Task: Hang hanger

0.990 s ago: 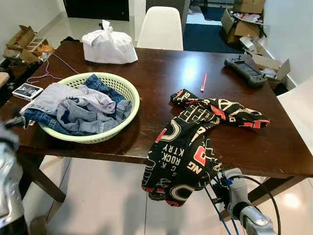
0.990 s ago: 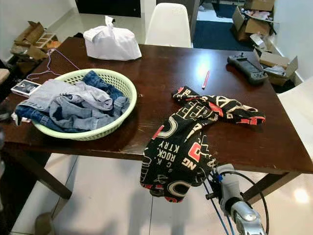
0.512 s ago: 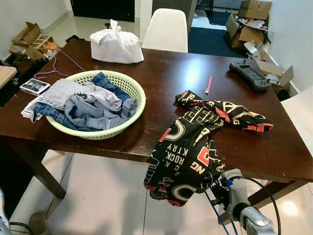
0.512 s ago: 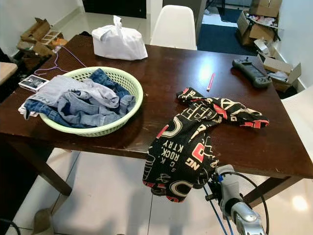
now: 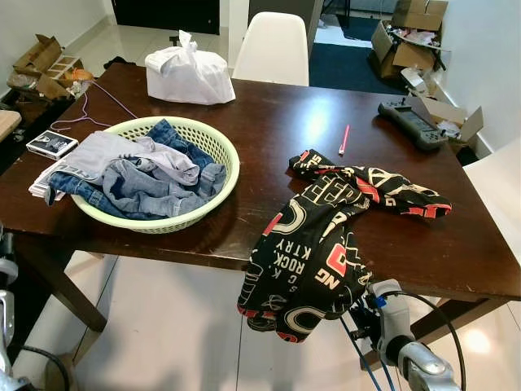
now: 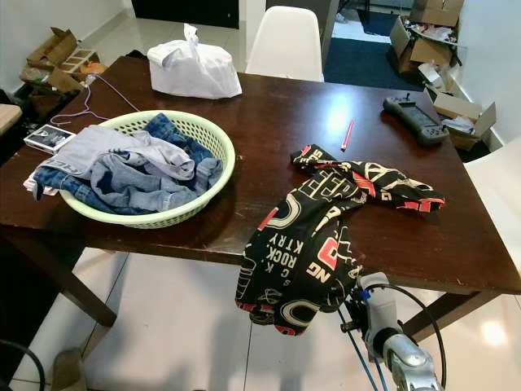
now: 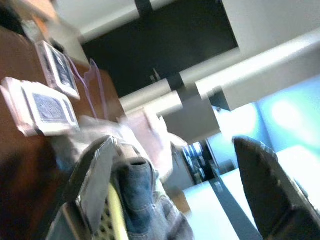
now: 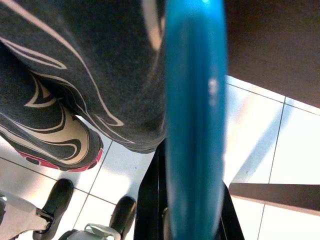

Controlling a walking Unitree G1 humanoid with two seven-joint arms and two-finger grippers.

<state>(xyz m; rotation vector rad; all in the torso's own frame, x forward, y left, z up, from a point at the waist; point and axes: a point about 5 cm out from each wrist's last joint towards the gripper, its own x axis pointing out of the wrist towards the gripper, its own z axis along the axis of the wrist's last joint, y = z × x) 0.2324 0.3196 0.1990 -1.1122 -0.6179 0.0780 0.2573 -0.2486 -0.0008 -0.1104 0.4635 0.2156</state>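
Head views: the right gripper [image 5: 362, 314] sits below the table [image 5: 456, 252] edge, pinching a blue hanger [image 5: 358, 350], just beside the hanging black printed garment [image 5: 313, 252].

Left wrist view: the left gripper [image 7: 180, 190] is spread; a green basket [image 7: 112, 215] of jeans lies between its fingers.

Right wrist view: the blue hanger runs out from the pinched fingers, the garment alongside.

Silver right arm [image 5: 403, 338], black cable, black fingers [image 7: 265, 185]

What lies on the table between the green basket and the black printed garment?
Nothing: in the left eye view, bare dark tabletop separates the green basket from the black printed garment.
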